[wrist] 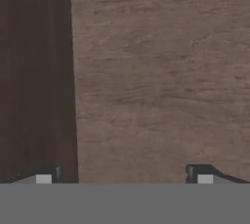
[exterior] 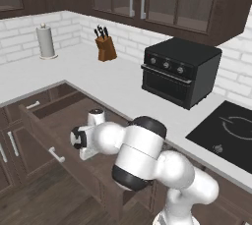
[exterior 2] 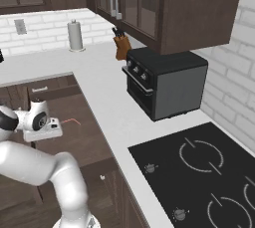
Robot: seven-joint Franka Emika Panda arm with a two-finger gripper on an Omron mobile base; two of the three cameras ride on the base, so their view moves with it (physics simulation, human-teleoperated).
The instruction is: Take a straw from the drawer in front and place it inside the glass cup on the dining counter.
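While the jaws stand wide apart and empty, the thin red-pink straw [exterior 2: 70, 121] lies inside the dark-brown drawer [exterior: 54, 116].

The left base view looks forward and down from behind the arm's left side, over the white L-shaped worktop [exterior: 93, 79] toward the brick wall. The right base view looks from behind the arm's right side along that worktop. Both share the black countertop oven [exterior: 179, 71], the brown wooden knife block [exterior: 105, 47] and the open dark-brown wooden drawer [exterior: 54, 116]. The hand view faces straight down, very close to the drawer's brown floor.
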